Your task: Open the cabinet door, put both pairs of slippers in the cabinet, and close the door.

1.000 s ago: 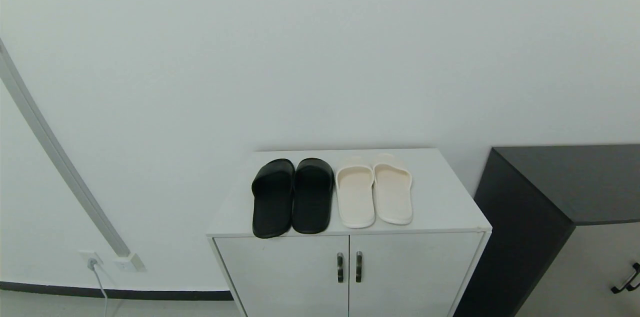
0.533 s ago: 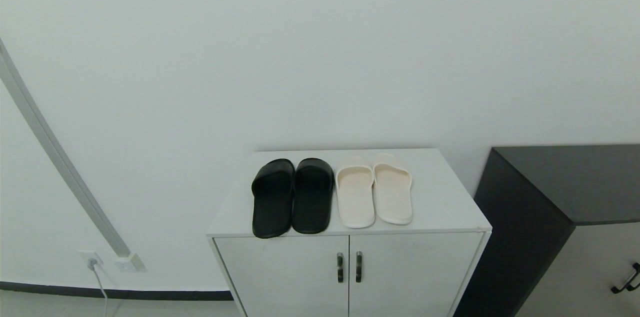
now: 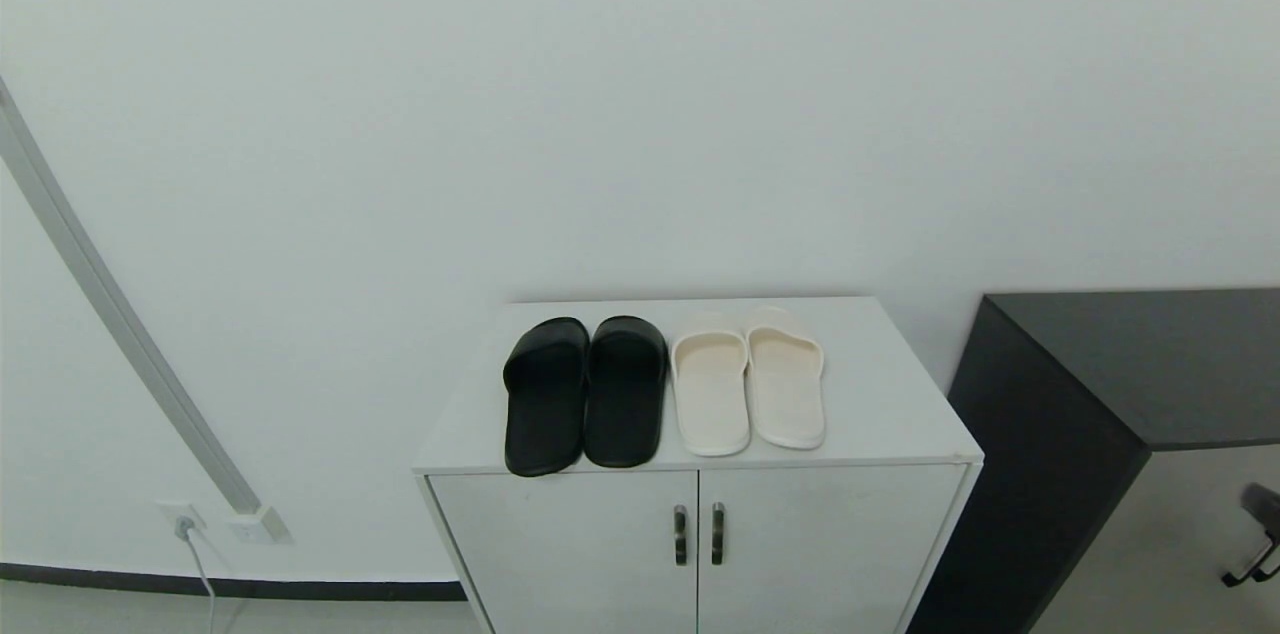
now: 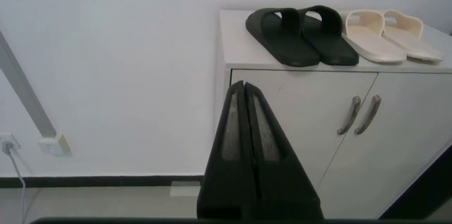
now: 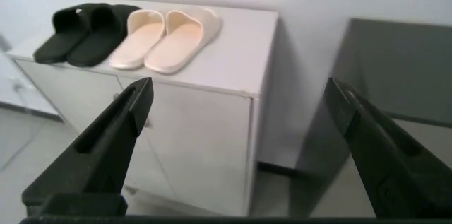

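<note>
A white cabinet (image 3: 860, 424) stands against the wall, both doors shut, with two dark handles (image 3: 698, 534) at the middle seam. On its top lie a black pair of slippers (image 3: 585, 394) on the left and a cream pair of slippers (image 3: 750, 384) beside it on the right, toes toward the wall. My left gripper (image 4: 244, 91) is shut and empty, in front of the cabinet (image 4: 296, 118) at its left corner, well short of it. My right gripper (image 5: 238, 86) is wide open and empty, facing the cabinet's right side (image 5: 205, 146) from a distance.
A black cabinet (image 3: 1060, 414) stands to the white one's right, with a gap between them. A wall socket with a cable (image 3: 185, 522) and a slanted grey conduit (image 3: 100, 294) are on the wall to the left. Bare floor lies left of the cabinet.
A dark shape has come into the head view at the lower right edge. The cabinet and both pairs of slippers are unmoved.
</note>
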Available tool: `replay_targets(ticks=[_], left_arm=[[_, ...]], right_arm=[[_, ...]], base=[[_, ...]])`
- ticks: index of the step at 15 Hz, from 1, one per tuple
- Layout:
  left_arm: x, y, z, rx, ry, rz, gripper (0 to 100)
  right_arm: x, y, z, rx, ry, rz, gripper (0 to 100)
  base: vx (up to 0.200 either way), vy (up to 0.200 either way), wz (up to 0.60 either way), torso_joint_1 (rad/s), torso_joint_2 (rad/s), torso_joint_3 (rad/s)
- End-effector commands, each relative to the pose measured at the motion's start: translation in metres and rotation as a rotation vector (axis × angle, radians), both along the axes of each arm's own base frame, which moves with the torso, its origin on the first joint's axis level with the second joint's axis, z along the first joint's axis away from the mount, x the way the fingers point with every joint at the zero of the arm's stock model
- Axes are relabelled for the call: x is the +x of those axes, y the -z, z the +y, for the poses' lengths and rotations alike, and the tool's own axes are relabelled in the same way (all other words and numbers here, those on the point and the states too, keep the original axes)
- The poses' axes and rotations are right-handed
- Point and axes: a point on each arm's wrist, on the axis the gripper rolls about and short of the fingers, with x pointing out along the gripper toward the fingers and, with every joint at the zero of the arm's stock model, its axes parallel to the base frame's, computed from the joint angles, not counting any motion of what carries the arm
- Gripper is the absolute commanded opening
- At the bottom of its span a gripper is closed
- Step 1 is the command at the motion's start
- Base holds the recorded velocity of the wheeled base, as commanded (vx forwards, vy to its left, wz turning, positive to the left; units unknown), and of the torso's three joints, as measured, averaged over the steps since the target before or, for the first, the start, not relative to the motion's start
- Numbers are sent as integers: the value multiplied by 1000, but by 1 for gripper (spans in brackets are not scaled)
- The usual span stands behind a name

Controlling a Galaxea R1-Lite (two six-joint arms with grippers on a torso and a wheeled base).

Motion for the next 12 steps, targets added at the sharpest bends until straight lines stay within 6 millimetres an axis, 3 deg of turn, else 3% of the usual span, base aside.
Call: replay_targets(ticks=[1, 6, 12], left_arm=[[0, 0, 0, -1, 0, 1, 0], [0, 0, 0, -1, 0, 1, 0], [0, 0, 0, -1, 0, 1, 0]], right_arm=[[69, 9, 59, 32, -131, 150, 100], [110, 13, 125, 43, -159, 144, 100], [150, 20, 190, 78, -34, 134, 100]], base=[[0, 0, 0, 0, 0, 0], [0, 0, 0, 0, 0, 0], [0, 0, 0, 0, 0, 0]])
